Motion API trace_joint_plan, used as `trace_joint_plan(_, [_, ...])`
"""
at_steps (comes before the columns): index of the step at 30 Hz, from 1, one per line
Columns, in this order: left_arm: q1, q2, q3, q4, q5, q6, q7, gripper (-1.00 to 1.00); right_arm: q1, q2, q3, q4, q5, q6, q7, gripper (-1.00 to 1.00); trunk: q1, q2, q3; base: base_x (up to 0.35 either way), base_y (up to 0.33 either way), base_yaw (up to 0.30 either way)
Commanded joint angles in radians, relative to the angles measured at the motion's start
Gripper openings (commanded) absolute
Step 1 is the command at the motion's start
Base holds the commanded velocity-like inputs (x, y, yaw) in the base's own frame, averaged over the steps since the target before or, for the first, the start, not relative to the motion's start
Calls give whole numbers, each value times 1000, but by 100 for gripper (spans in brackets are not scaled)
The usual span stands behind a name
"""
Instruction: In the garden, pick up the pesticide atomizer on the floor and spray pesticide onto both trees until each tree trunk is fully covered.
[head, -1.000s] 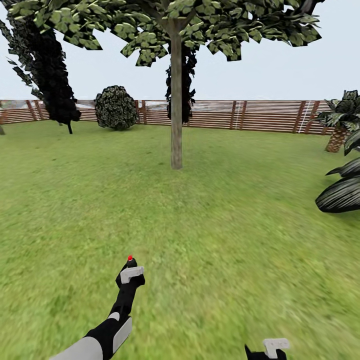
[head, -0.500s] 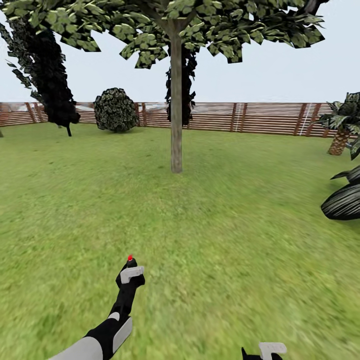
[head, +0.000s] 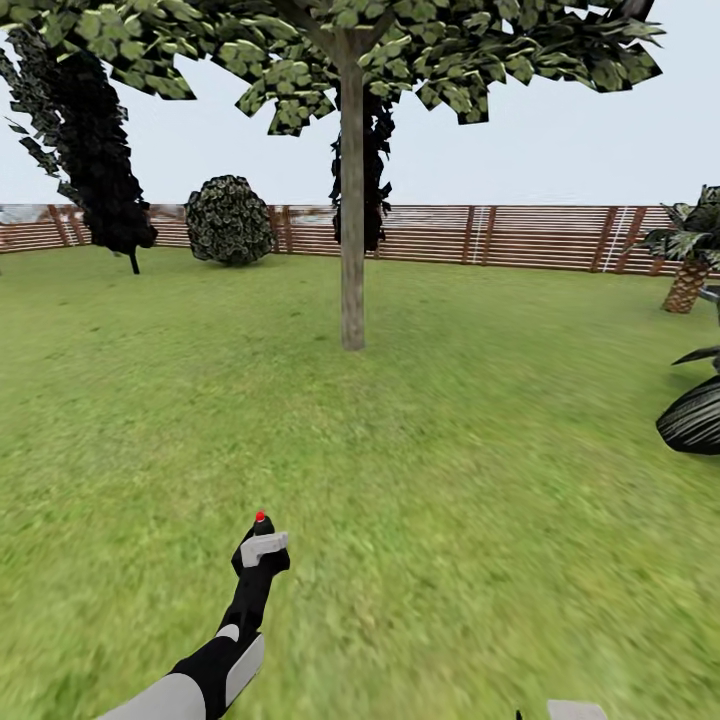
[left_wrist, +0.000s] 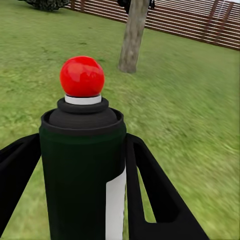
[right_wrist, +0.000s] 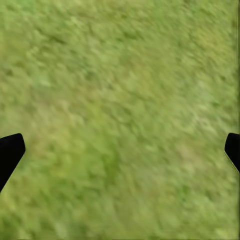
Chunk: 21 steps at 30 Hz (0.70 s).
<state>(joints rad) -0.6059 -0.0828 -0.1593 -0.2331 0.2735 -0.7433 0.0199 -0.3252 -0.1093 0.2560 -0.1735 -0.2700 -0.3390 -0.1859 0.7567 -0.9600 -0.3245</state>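
Observation:
My left gripper (head: 262, 547) is shut on the pesticide atomizer (head: 260, 519), held upright low over the lawn. Up close, the atomizer (left_wrist: 80, 150) has a dark body, a white label strip and a red ball top, with a black finger (left_wrist: 150, 190) on each side of it. One tree stands straight ahead, its grey-brown trunk (head: 352, 250) rising bare to a broad leafy canopy (head: 400, 45); the same trunk (left_wrist: 132, 37) shows beyond the bottle. My right gripper (right_wrist: 120, 150) is open over bare grass, its fingertips (right_wrist: 10, 150) wide apart; its white tip (head: 575, 710) peeks in at the lower edge.
A brown slat fence (head: 520, 235) closes the lawn at the back. A round shrub (head: 230, 220) and a dark cypress-like tree (head: 95, 160) stand at the back left. A short palm (head: 690, 270) and a striped-leaf plant (head: 695, 415) sit at the right edge.
The whole view has shifted: the trunk sits slightly lower and the right-hand plants have slid rightward, so the camera moved. My right gripper has dropped nearly out at the bottom. The left holds as before.

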Motion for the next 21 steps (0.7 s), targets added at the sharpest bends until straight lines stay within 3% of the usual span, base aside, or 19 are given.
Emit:
trace_joint_plan(1, [0,0,0,0,0,0,0,-100,0,-1,0,0,0,0,-3,100,0,0,0,350,0,0])
trace_joint_plan(21, [0,0,0,0,0,1,0,-100,0,-1,3,0,1,0,-6,100,0,0,0,350,0,0])
